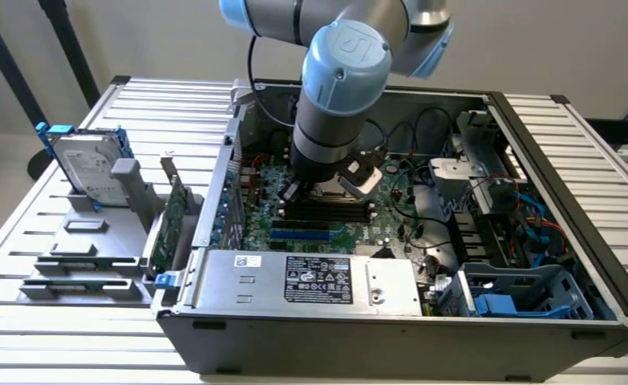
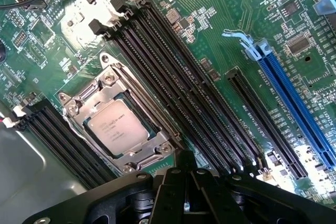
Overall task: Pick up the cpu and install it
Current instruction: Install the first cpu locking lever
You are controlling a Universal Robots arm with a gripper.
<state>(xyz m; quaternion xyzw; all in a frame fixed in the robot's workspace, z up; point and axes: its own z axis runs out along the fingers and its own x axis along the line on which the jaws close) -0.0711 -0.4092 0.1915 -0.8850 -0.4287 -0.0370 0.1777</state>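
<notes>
My hand (image 2: 185, 182) hovers shut and empty beside the cpu (image 2: 116, 128), which sits in its motherboard (image 2: 247, 40) socket.

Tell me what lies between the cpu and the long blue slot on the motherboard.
In the wrist view, black memory slots lie between the cpu and the blue slot.

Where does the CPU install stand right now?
Done, by the look of it: the cpu sits flat inside the socket frame on the motherboard. In hand: nothing; the gripper is shut and empty, hovering over the board beside the socket. Left: I cannot tell whether the socket frame is latched down.
</notes>
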